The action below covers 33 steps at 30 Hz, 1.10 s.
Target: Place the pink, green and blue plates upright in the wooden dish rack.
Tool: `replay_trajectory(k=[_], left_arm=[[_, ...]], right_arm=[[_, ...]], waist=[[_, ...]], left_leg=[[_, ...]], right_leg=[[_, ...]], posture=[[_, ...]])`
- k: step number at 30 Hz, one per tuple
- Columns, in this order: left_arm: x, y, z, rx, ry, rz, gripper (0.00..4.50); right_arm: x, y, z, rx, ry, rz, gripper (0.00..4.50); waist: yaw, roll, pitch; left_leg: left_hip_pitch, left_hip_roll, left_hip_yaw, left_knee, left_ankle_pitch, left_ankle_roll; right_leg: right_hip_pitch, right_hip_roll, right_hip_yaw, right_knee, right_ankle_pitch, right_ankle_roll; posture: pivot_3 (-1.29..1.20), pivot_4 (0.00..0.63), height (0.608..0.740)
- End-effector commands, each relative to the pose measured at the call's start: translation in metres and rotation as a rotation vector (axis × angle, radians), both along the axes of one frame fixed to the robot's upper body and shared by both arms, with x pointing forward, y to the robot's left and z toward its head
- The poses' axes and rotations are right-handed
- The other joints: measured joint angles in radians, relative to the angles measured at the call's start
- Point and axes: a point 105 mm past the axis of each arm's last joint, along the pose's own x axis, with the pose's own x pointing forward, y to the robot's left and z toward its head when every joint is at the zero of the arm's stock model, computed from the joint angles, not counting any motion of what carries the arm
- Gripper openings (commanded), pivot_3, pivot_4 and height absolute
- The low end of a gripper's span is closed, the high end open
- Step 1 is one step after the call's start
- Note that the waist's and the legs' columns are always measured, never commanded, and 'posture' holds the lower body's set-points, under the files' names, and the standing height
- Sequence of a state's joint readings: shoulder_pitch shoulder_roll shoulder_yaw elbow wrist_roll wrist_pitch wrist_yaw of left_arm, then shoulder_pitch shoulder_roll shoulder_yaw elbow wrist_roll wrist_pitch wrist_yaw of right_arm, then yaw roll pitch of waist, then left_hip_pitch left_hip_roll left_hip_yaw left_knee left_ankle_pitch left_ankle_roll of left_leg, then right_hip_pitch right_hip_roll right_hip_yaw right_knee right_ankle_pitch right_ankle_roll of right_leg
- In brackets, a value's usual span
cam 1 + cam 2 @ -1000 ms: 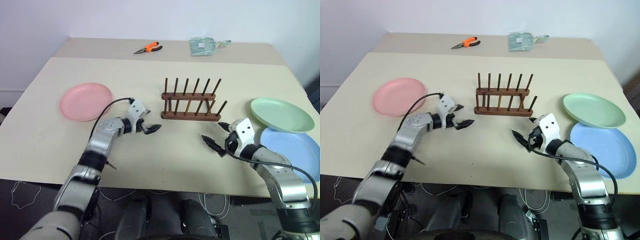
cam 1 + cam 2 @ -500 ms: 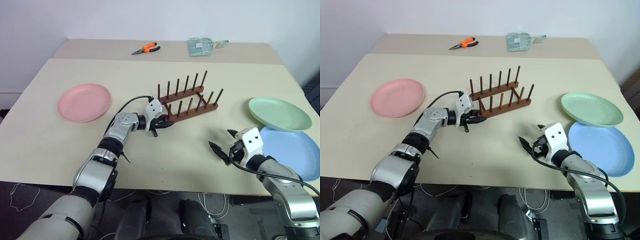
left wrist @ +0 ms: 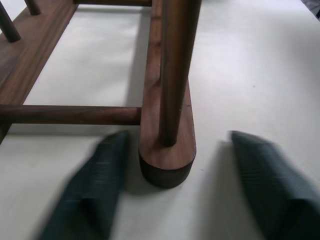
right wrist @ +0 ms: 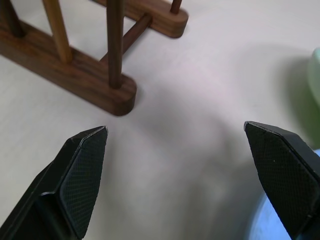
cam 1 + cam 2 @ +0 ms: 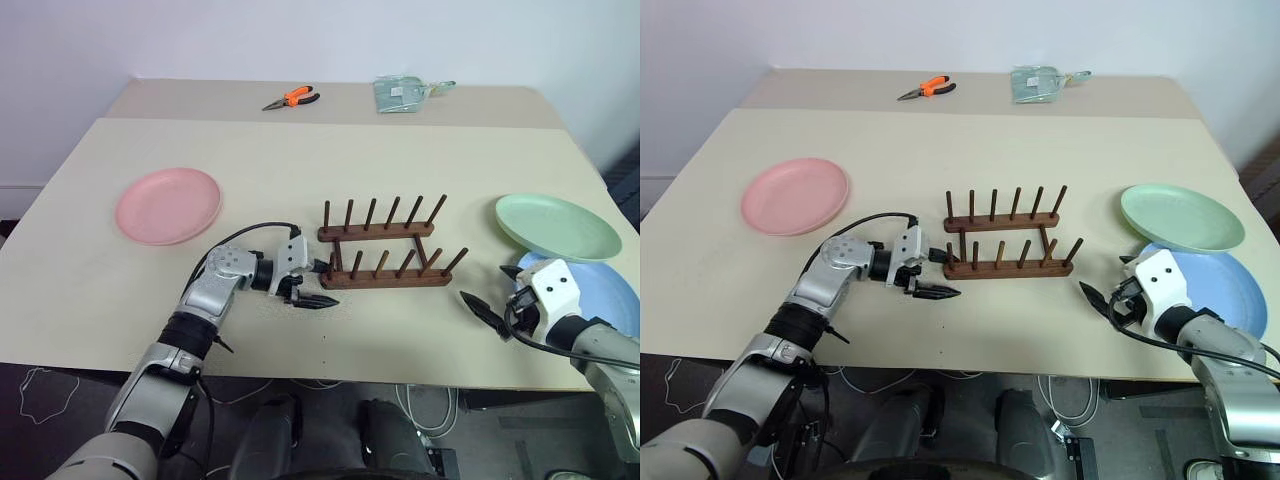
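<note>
The left hand [image 5: 930,276] had dragged the wooden dish rack [image 5: 1008,245] nearer and squarer, then released it; both hands, the right hand [image 5: 1108,297] included, stood open, plates unloaded.

The dish rack [image 5: 385,255] is made of dark, smooth wood with a satin finish. The pink plate [image 5: 168,204], green plate [image 5: 556,226] and blue plate [image 5: 608,303] appear to be matt plastic. The table [image 5: 300,150] is matt beige. The fingertips [image 4: 82,165] are finely textured black.

Blue plate [image 5: 610,300] partly behind right gripper [image 5: 492,300], cut by frame edge.
</note>
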State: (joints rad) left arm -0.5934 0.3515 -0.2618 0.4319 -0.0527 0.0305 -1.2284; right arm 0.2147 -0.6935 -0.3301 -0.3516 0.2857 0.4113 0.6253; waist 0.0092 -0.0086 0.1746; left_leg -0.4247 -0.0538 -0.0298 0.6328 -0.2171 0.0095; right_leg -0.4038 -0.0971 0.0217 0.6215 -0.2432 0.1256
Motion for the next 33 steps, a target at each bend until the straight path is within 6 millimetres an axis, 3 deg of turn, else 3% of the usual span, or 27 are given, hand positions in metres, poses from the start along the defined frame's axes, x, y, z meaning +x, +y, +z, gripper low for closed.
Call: replay_trajectory(k=[1,2,5,8,11,13,18,24,29,33], left_arm=[[0.003,0.031,-0.012,0.063,0.03,0.136,4.31],[0.001,0.038,-0.012,0.057,0.044,0.157,4.35],[-0.022,0.048,-0.007,0.021,0.1,0.152,3.32],[-0.046,0.039,-0.007,0.003,0.149,0.1,1.79],[-0.056,0.018,-0.011,-0.034,0.182,0.102,0.28],[-0.057,0.007,-0.012,-0.052,0.197,0.114,0.27],[-0.031,-0.02,-0.022,-0.043,0.138,0.243,0.27],[0.021,-0.011,-0.024,-0.036,0.03,0.524,0.27],[0.042,-0.006,-0.021,-0.04,-0.015,0.596,0.27],[0.046,-0.004,-0.02,-0.053,-0.021,0.608,0.27]], right_arm=[[-0.005,0.001,0.006,-0.037,-0.01,0.037,4.5],[-0.008,0.003,0.005,-0.037,0.004,0.056,4.24],[-0.019,0.015,-0.001,-0.028,0.061,0.132,3.23],[-0.021,0.028,-0.005,-0.017,0.079,0.186,1.65],[-0.016,0.042,-0.009,0.0,0.081,0.222,0.05],[-0.012,0.045,-0.013,-0.001,0.086,0.221,0.02],[0.011,0.06,-0.027,-0.07,0.082,0.21,0.02],[0.055,0.065,-0.031,-0.127,-0.01,0.085,0.02],[0.084,0.064,-0.028,-0.117,-0.051,0.015,0.02],[0.093,0.068,-0.024,-0.112,-0.064,0.027,0.02]], waist=[[-0.003,0.0,0.0],[-0.006,0.001,-0.001],[-0.021,0.001,-0.001],[-0.024,0.002,-0.002],[-0.017,0.004,-0.003],[-0.009,0.003,-0.003],[0.007,0.003,-0.003],[-0.001,-0.001,-0.008],[-0.008,-0.002,-0.008],[-0.009,-0.002,-0.008]], left_leg=[[0.0,0.0,0.0,0.0,0.0,0.0],[0.0,0.0,0.0,0.0,0.0,0.0],[0.001,0.001,0.0,-0.001,0.0,0.0],[0.002,0.002,0.0,-0.001,0.0,0.0],[0.003,0.002,0.0,0.0,0.0,0.0],[0.002,0.002,0.0,0.0,0.0,0.0],[0.002,0.0,0.0,0.001,0.0,0.0],[0.006,0.0,0.0,0.001,0.0,0.0],[0.012,0.0,0.0,-0.001,0.0,0.0],[0.012,0.0,0.0,-0.001,0.0,0.0]], right_leg=[[0.0,0.0,0.0,0.0,0.0,0.0],[0.0,0.0,0.0,0.0,0.0,0.0],[0.0,0.0,0.001,0.001,0.0,0.0],[0.0,-0.001,0.002,0.002,-0.002,-0.003],[0.002,-0.002,0.002,0.001,-0.002,-0.004],[0.004,-0.002,0.001,-0.002,-0.002,-0.004],[0.004,-0.002,0.0,-0.005,-0.002,-0.004],[0.007,0.0,0.001,-0.004,-0.002,-0.004],[0.012,0.001,0.001,-0.004,-0.001,-0.003],[0.012,0.001,0.001,-0.003,0.0,0.0]], posture=[[0.0,0.15,0.738],[0.0,0.15,0.738],[0.0,0.15,0.738],[0.0,0.15,0.738],[0.0,0.15,0.738],[0.0,0.15,0.738],[0.0,0.15,0.738],[0.0,0.15,0.738],[0.0,0.15,0.738],[0.0,0.15,0.738]])
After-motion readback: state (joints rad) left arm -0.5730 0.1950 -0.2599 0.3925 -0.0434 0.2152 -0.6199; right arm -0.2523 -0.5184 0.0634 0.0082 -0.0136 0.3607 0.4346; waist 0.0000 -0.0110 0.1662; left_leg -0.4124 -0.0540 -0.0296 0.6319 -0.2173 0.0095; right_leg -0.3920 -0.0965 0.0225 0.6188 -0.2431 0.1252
